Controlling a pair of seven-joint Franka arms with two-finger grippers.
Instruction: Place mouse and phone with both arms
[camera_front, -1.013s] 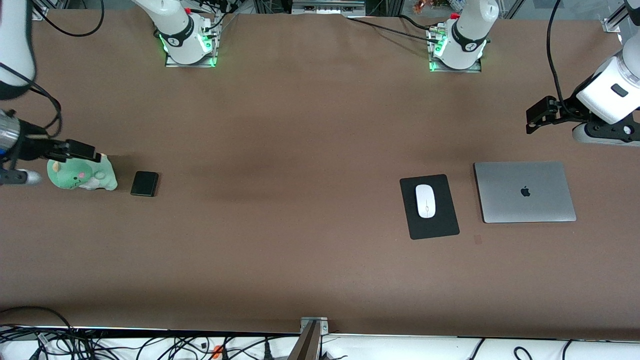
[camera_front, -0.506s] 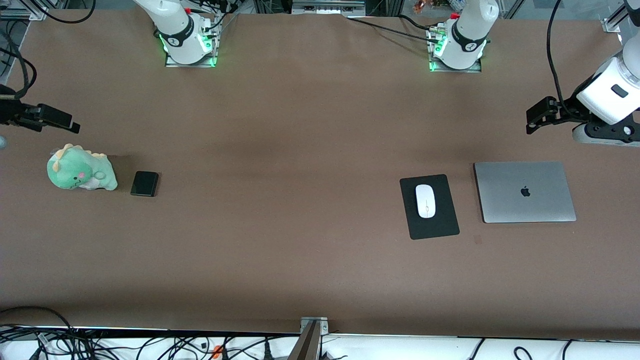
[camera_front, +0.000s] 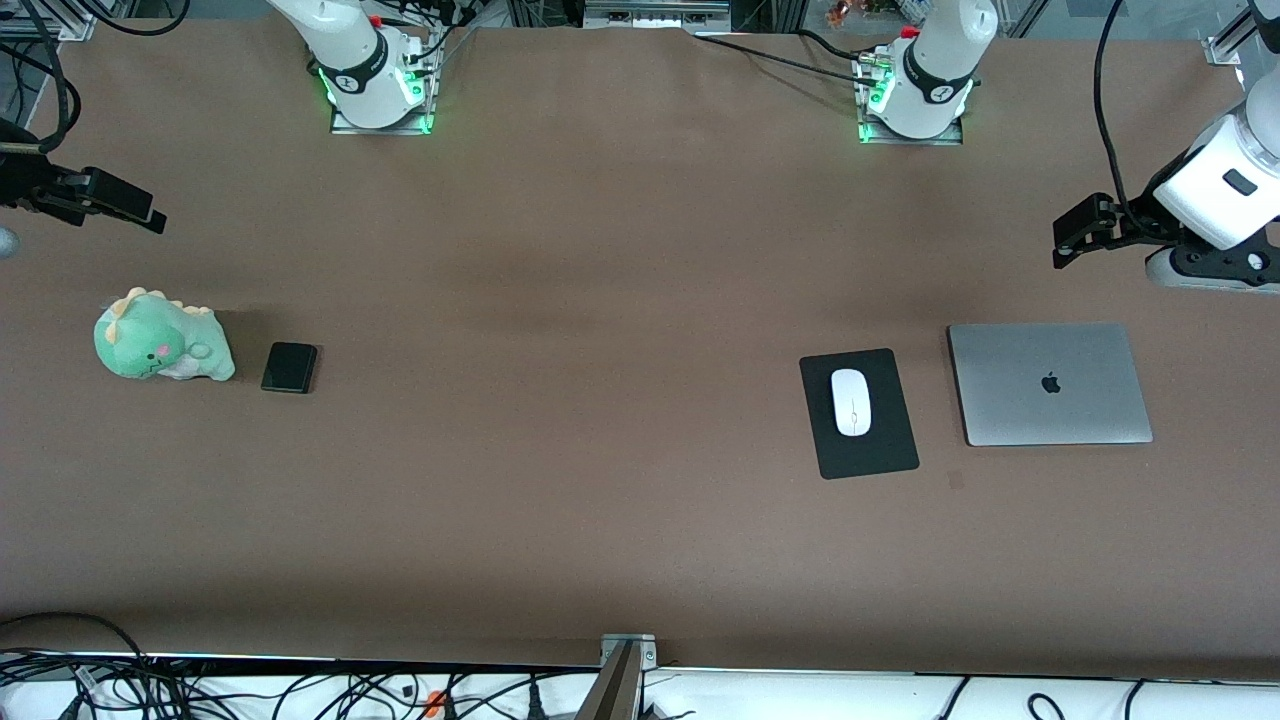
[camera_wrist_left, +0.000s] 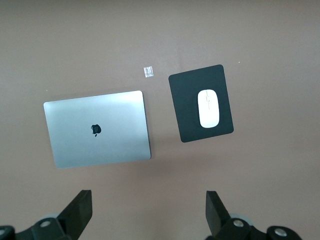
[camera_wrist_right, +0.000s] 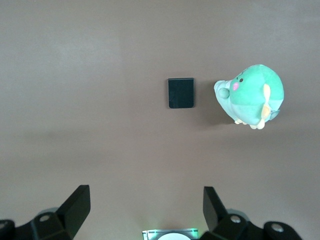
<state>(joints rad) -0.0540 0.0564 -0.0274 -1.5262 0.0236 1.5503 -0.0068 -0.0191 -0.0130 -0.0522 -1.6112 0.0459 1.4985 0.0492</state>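
Note:
The white mouse (camera_front: 850, 401) lies on a black mouse pad (camera_front: 882, 455) toward the left arm's end of the table; it also shows in the left wrist view (camera_wrist_left: 209, 108). The black phone (camera_front: 289, 367) lies flat beside a green plush toy (camera_front: 160, 348) toward the right arm's end, and shows in the right wrist view (camera_wrist_right: 181, 92). My left gripper (camera_front: 1064, 240) is open and empty, high over bare table near the laptop (camera_front: 1050, 383); its jaws (camera_wrist_left: 148, 210) stand wide apart. My right gripper (camera_front: 148, 213) (camera_wrist_right: 145, 207) is open and empty over bare table, apart from the plush and phone.
A closed silver laptop (camera_wrist_left: 97, 128) lies beside the mouse pad (camera_wrist_left: 187, 95). The plush (camera_wrist_right: 250, 95) lies close to the phone. The arm bases (camera_front: 378, 95) stand at the table's edge farthest from the front camera. Cables hang below the near edge.
My right gripper has drawn away from over the plush toward the robots' side of the table, and still holds nothing. The left arm, mouse and phone have not moved.

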